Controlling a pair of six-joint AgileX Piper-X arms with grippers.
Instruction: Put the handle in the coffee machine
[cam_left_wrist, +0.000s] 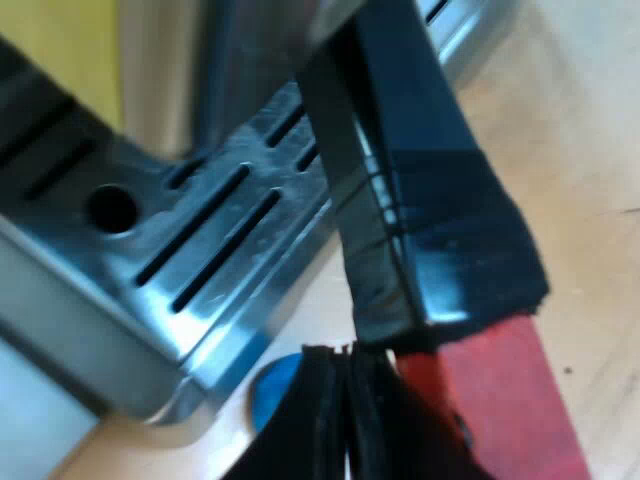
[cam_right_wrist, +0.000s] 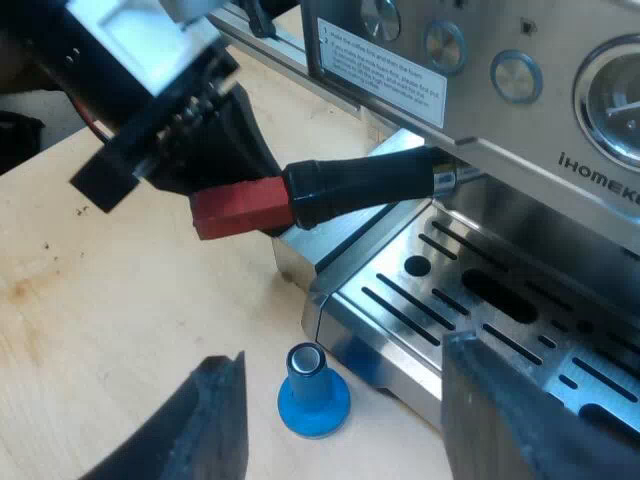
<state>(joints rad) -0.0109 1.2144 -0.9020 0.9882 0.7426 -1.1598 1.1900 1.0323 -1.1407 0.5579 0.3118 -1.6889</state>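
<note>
Drip tray (cam_right_wrist: 400, 285) is the one thing here of a holding kind: a metal grid at the foot of the espresso machine (cam_right_wrist: 560, 190), showing long slots and one round hole. One handle (cam_right_wrist: 365, 180) is in view, dark and round, finishing in a red end (cam_right_wrist: 240, 212). It lies about level above the tray's corner. Its metal neck runs in under the machine's front panel, so the holder's far part is hidden and I cannot tell whether it is locked in. The left gripper (cam_right_wrist: 232, 160) is at the red end, touching it or just beside it. In its own wrist view the handle passes close over the tray with the red end nearest, but whether the gripper clamps the handle I cannot tell. The right gripper (cam_right_wrist: 335, 350) hangs well apart from the handle, above the wooden table (cam_right_wrist: 120, 300) near the tray's corner, its two black fingers (cam_right_wrist: 215, 425) spread wide and holding nothing. One blue tamper (cam_right_wrist: 315, 395) stands upright on the table just beside the tray's corner, touching neither gripper. On the machine's front I count one pressure gauge (cam_right_wrist: 615, 100), three round controls (cam_right_wrist: 445, 45) in a row, and one printed label (cam_right_wrist: 375, 65).
</note>
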